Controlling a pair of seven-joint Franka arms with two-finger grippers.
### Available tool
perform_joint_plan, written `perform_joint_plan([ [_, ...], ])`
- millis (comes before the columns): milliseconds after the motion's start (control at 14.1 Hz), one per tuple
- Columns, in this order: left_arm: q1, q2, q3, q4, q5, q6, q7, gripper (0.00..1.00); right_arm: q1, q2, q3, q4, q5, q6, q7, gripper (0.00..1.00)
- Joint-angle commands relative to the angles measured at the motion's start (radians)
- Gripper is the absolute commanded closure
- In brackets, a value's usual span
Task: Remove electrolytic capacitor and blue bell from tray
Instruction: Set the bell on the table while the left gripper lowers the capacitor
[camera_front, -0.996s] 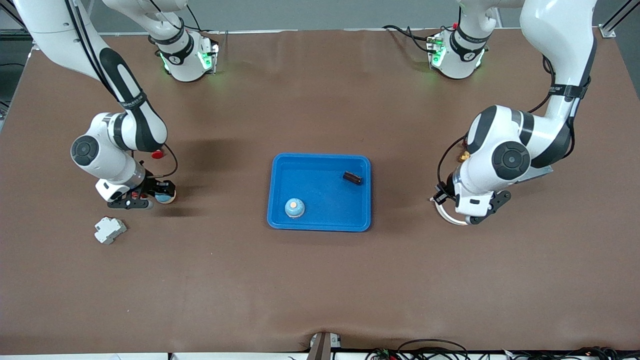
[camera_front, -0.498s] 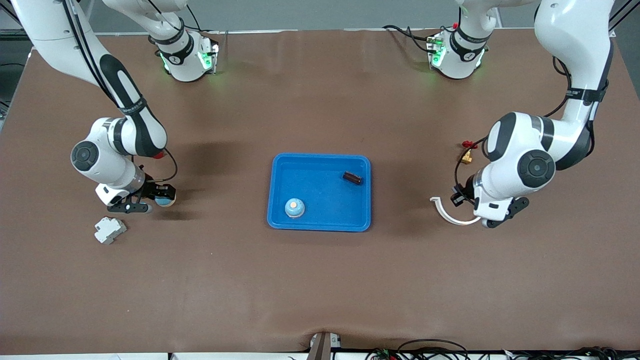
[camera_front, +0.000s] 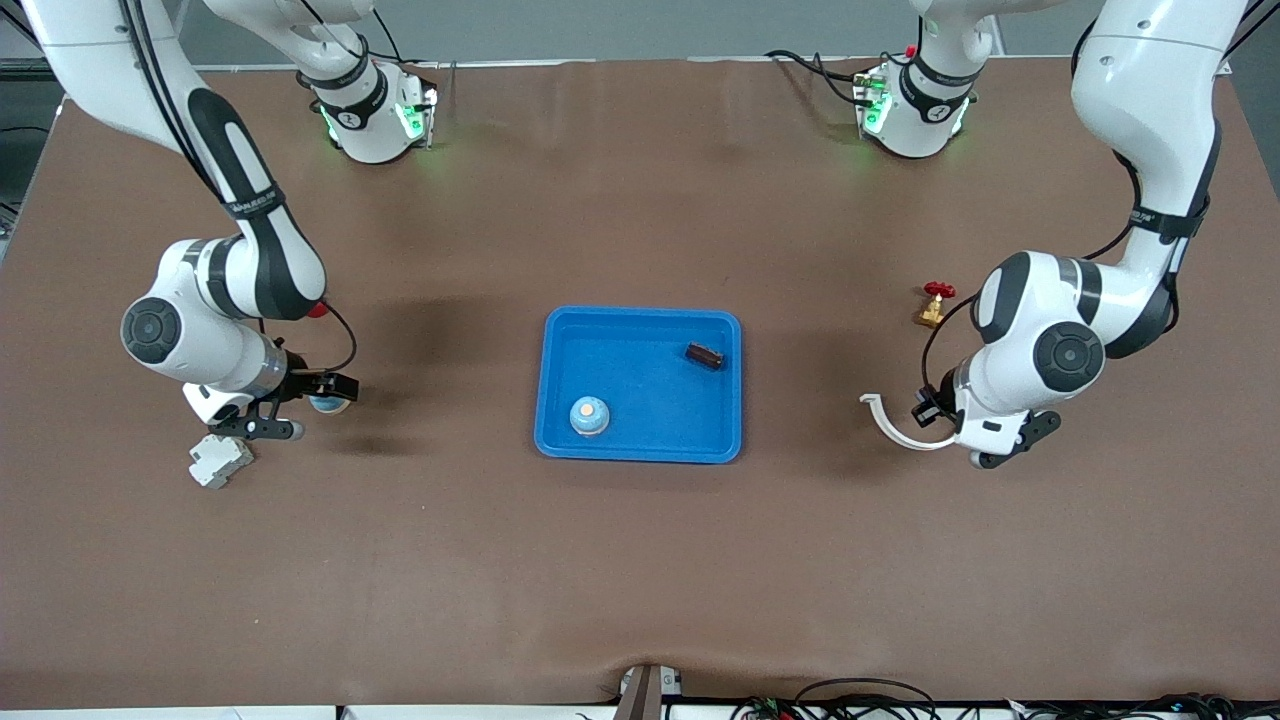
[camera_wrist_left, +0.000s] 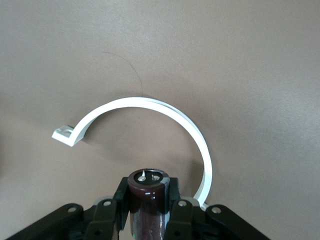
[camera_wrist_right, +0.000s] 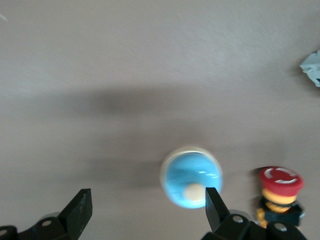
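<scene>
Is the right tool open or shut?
Open: the right tool has its fingers spread wide, with the bell on the table below them.

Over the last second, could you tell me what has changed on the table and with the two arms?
The right gripper opened, letting go of the blue bell, now on the table. The left gripper, shut on a capacitor, moved toward its end of the table, uncovering the white ring. The tray and its contents stayed put.

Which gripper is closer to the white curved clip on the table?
Left. The left gripper, shut on a capacitor, hovers right beside the white curved clip. The right gripper, fingers open over a blue bell, is at the right arm's end of the table.
</scene>
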Motion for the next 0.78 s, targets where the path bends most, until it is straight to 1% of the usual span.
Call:
perform_joint_plan([
  [0,0.008,0.022,-0.007,-0.006,0.037,0.03,0.009,1.0,0.111,-0.017,-0.002,0.025,0.011,-0.015,0.21,0.0],
  [213,0.019,0.049,-0.007,-0.006,0.069,0.035,0.009,1.0,0.246,-0.007,-0.002,0.078,0.011,-0.014,0.49,0.0],
  [427,0.022,0.061,-0.007,-0.003,0.071,0.037,0.009,1.0,0.364,0.057,-0.003,0.177,0.011,-0.015,0.724,0.0],
  [711,0.019,0.084,-0.004,0.0,0.075,0.037,0.007,1.0,0.467,0.159,-0.003,0.333,0.011,-0.017,0.935,0.0],
])
